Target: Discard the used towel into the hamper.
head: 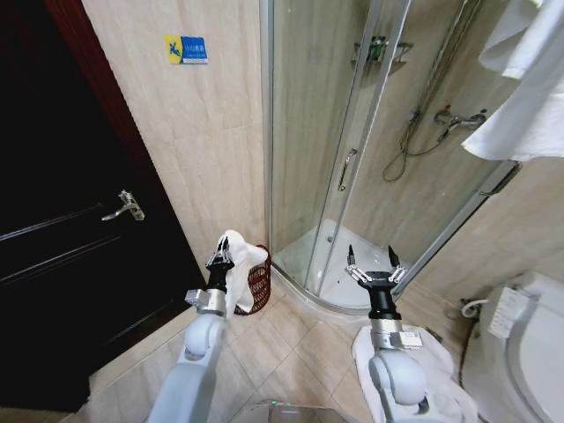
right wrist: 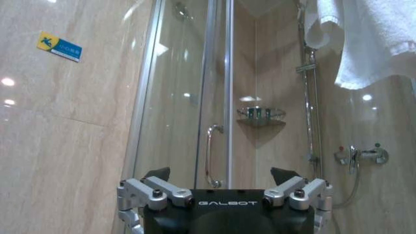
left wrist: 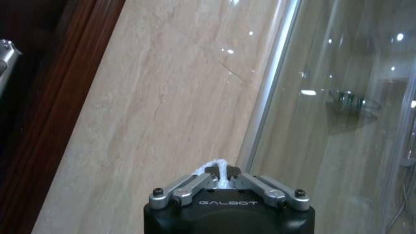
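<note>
Head view: a glass shower enclosure (head: 352, 159) stands just right of centre, with a dark door (head: 62, 238) on the left. Between them, the hamper (head: 258, 284) stands by the tiled wall. Left gripper (head: 219, 259) pinches the white towel (head: 236, 269) beside it — right gripper (head: 376, 267) splayed, holding nothing.

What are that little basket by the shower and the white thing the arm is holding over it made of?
The basket looks like dark red-brown wicker or coated wire: thin open bars with gaps between them; which of the two is hard to tell. The white thing is a towel, seemingly soft cotton cloth, since it hangs limp in folds from the shut left gripper, with fuzzy threads poking between the fingers.
</note>
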Robot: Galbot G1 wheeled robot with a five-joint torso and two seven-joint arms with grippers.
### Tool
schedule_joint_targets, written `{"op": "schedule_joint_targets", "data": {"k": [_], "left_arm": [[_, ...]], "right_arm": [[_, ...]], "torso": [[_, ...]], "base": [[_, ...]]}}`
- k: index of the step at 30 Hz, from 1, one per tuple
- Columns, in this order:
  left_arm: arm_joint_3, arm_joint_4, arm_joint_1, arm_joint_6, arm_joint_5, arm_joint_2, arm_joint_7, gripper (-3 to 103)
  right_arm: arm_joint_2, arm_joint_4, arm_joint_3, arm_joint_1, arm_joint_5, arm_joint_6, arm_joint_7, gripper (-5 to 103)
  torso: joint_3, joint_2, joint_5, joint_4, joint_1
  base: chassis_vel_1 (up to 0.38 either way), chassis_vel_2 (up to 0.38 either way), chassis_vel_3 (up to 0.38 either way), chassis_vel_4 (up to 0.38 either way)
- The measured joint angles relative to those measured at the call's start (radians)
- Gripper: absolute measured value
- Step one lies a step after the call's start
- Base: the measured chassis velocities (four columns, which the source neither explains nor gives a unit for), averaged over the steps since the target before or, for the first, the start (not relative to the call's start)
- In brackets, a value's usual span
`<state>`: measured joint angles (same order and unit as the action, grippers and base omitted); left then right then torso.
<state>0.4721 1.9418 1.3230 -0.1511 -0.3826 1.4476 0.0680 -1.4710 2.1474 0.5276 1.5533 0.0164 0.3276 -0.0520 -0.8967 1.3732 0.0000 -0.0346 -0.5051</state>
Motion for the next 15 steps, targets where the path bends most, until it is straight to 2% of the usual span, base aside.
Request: {"op": "schedule_joint_targets", "data": {"k": [9,15], "left_arm": [[0.005,-0.021,-0.002,-0.014,-0.006,0.001,-0.004,4],[0.002,-0.042,-0.008,-0.03,-0.008,-0.011,-0.006,4]], "right_arm": [[0.008,0.009,-0.003,0.009,-0.009,-0.002,0.006,100],[0.02,0.024,-0.004,0.023,-0.01,-0.006,0.009,100]], "torso": [[0.0,0.0,-0.0001,0.0,0.0],[0.0,0.0,-0.0001,0.0,0.0]], "base": [[0.0,0.0,0.0,0.0],[-0.071,0.055,0.053,-0.066]]}}
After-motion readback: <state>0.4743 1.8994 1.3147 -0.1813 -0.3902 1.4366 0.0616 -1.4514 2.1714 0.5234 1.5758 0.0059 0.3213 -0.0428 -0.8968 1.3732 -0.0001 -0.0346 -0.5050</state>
